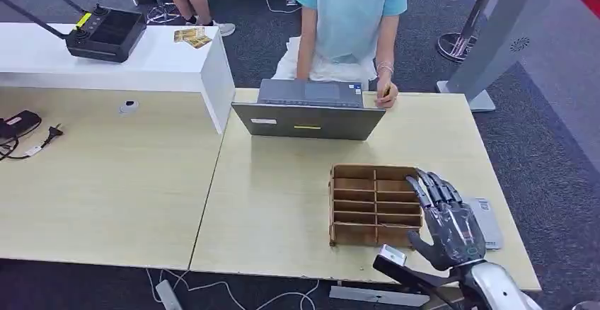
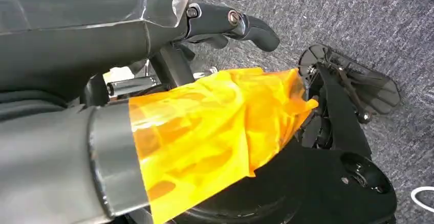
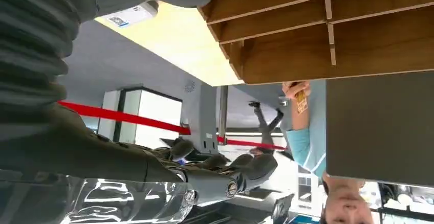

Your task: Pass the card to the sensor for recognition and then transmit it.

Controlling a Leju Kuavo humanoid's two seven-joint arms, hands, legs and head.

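Wooden rack (image 1: 373, 204) beside empty, spread right hand (image 1: 448, 218) | left hand (image 2: 225, 24): cannot tell | labels unreadable

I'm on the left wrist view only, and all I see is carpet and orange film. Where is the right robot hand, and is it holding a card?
Observer: The right robot hand holds nothing. Its fingers are spread at the right end of the wooden rack on the table.
Operator: Is there a card in that rack?
Observer: In the head view its compartments look empty.
Operator: So where could a card be?
Observer: The person's hand, beside the laptop, holds a small yellowish thing. I cannot tell whether it is a card.
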